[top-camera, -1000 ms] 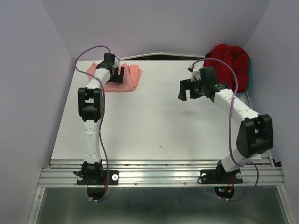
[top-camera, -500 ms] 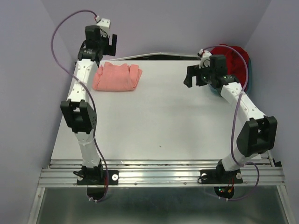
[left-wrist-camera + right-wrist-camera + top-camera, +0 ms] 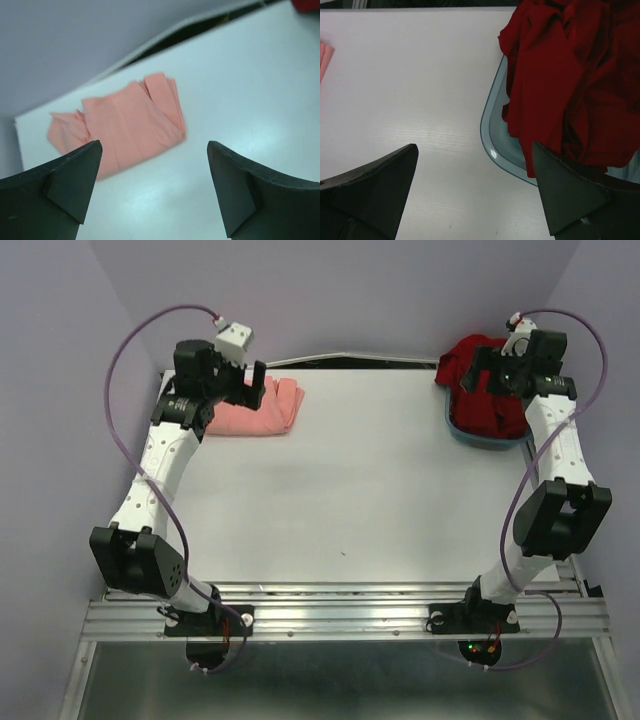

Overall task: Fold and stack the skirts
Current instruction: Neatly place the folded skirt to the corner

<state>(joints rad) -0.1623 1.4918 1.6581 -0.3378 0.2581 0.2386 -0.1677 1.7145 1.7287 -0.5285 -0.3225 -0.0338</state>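
The salmon-pink skirt (image 3: 272, 410) lies folded at the table's back left, and it shows in the left wrist view (image 3: 125, 125). My left gripper (image 3: 252, 390) hangs open and empty high above its left part, jaws wide apart (image 3: 155, 172). The deep red skirt (image 3: 488, 400) is bunched in the teal basin (image 3: 478, 440) at the back right and hangs over its rim (image 3: 560, 75). My right gripper (image 3: 487, 373) is open and empty above the red skirt, with its jaws straddling the basin's near-left rim (image 3: 492, 145) in the right wrist view (image 3: 475, 192).
Purple walls close in the table on the left, back and right. A dark gap (image 3: 340, 362) runs along the back edge. The white tabletop (image 3: 340, 490) spreads between the arms. A metal rail (image 3: 340, 615) holds both arm bases at the near edge.
My left arm has folded back, and its gripper rose to high above the pink skirt. My right gripper has swung right and back, from over the table to above the basin.
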